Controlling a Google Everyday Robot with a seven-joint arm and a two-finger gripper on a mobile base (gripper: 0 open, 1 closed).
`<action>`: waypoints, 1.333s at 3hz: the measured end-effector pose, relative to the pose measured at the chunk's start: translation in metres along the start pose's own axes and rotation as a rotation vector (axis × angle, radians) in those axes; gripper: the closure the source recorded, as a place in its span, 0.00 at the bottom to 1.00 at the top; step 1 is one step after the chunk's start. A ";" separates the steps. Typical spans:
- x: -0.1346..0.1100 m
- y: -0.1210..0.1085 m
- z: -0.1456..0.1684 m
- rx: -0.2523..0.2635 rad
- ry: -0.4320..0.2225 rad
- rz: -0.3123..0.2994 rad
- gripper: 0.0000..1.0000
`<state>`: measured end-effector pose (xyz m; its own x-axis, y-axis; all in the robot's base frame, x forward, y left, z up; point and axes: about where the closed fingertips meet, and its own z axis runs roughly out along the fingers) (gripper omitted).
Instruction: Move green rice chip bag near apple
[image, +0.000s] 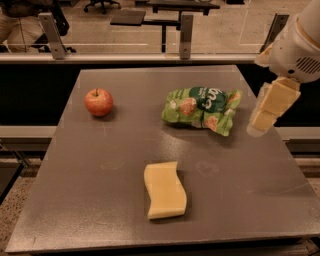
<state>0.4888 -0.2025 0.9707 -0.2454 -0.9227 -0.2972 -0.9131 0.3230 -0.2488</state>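
Note:
The green rice chip bag (202, 110) lies crinkled on the grey table (100, 165), right of centre towards the back. The red apple (98, 101) stands upright at the back left, well apart from the bag. My gripper (261, 122) hangs from the white arm at the right edge of the view. It is just right of the bag's right end, above the table, and holds nothing that I can see.
A pale yellow wavy sponge (164, 190) lies at the front centre of the table. Behind the table runs a rail with metal posts (186, 30), and beyond it stand desks and chairs. The table's right edge is below the gripper.

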 end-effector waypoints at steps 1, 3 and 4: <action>-0.013 -0.026 0.024 0.004 -0.033 0.058 0.00; -0.040 -0.048 0.079 -0.075 -0.111 0.174 0.00; -0.039 -0.051 0.096 -0.095 -0.109 0.198 0.00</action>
<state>0.5760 -0.1626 0.9069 -0.3905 -0.8136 -0.4307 -0.8785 0.4692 -0.0897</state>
